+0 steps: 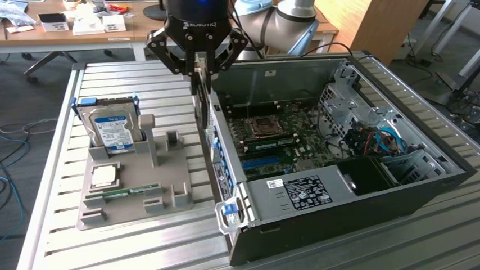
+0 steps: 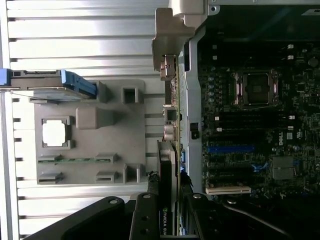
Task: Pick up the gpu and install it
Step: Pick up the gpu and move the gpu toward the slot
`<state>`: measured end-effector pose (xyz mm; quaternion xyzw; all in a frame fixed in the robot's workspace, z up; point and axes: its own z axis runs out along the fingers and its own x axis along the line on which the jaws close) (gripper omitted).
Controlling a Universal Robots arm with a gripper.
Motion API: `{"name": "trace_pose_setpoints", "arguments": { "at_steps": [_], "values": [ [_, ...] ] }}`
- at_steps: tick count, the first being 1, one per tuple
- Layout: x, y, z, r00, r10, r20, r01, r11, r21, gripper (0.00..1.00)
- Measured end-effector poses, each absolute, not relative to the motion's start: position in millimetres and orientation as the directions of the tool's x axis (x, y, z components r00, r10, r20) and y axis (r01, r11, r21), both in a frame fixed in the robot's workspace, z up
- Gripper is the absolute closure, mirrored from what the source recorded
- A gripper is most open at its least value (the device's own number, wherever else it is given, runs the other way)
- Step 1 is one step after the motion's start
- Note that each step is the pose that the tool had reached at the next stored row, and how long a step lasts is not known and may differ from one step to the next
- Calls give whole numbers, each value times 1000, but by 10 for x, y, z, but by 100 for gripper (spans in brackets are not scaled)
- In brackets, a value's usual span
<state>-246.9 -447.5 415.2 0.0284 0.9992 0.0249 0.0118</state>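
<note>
Holding the gpu [image 1: 200, 101] by one end, the end effector [image 1: 201, 66] had its two fingers clamped on the thin card. The card hung straight down, with its thin edge facing the exterior camera. In the wrist view the end effector [image 2: 169, 212] squeezed the dark face of the gpu [image 2: 170, 160], and the silver bracket [image 2: 167, 45] stuck out at the far end.

The gpu was in the air, just outside the open case [image 1: 420, 185]. It was very close to the case wall [image 2: 192, 90]. I could not tell if it touched.

I think the step in hand was carrying the card to the case. To do it well, the card should be kept straight, not leaning. It should go high enough to clear the wall edge. The long side should line up with the blue slot [image 2: 230, 149] on the board [image 1: 293, 135]. The grip should be firm, so the card does not swing.

The wall edge was the tight spot, and the bracket could catch on it. On the other side sat the gray holder [image 1: 135, 191] with the hard drive [image 1: 112, 132], a bit apart from the card. Bare desk [image 1: 150, 79] lay open there. Inside the case, the room above the board looked open.
</note>
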Motion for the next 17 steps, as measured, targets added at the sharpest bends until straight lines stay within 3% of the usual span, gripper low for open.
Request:
{"name": "trace_pose_setpoints", "arguments": {
  "at_steps": [17],
  "values": [
    [-2430, -4475, 4152, -998, 57, -22, 56, 997, 50, 73]
  ]
}}
